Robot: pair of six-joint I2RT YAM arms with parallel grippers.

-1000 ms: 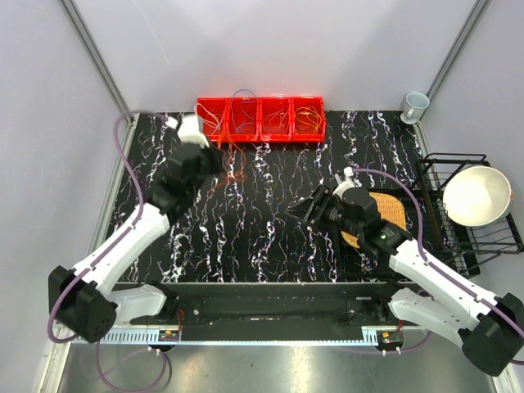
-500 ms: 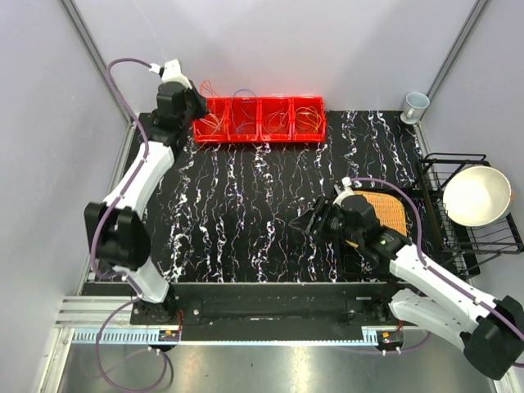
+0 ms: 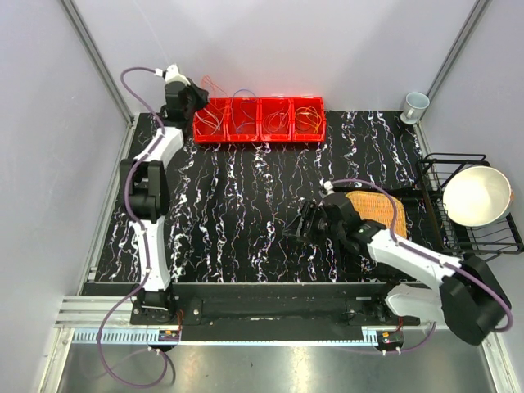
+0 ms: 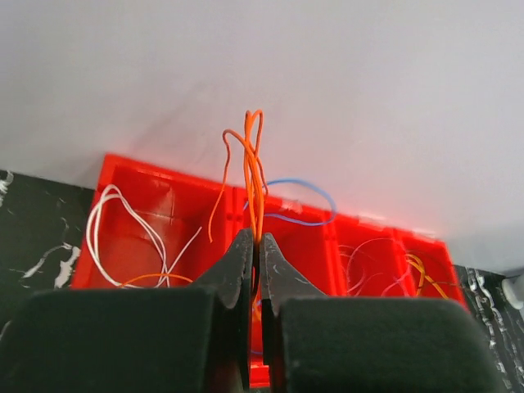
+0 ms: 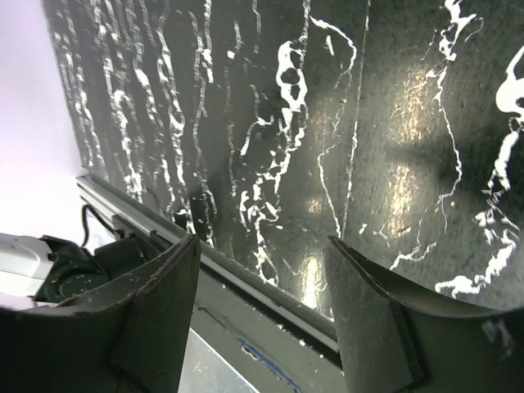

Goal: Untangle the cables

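Thin cables lie looped in the compartments of a red bin row (image 3: 260, 120) at the table's far edge. My left gripper (image 3: 199, 101) hangs over the row's left end, shut on an orange cable (image 4: 254, 164). That cable's loops stick up past the gripper (image 4: 258, 239). Below it a white cable (image 4: 106, 221) lies in the leftmost compartment, a blue cable (image 4: 327, 195) arches over the one beside it, and yellow and pale ones lie further right. My right gripper (image 3: 296, 225) hovers open over bare marbled tabletop (image 5: 260, 241), nothing between its fingers.
A woven orange mat (image 3: 385, 205) lies under the right arm. A black dish rack holding a white bowl (image 3: 475, 195) stands at the right edge, a cup (image 3: 415, 104) at the far right corner. The table's front rail (image 5: 246, 278) shows below the right gripper.
The left arm has swung from the table's left-middle up and back to the left end of the bins, carrying the orange cable. The right gripper has drifted slightly left, still open.
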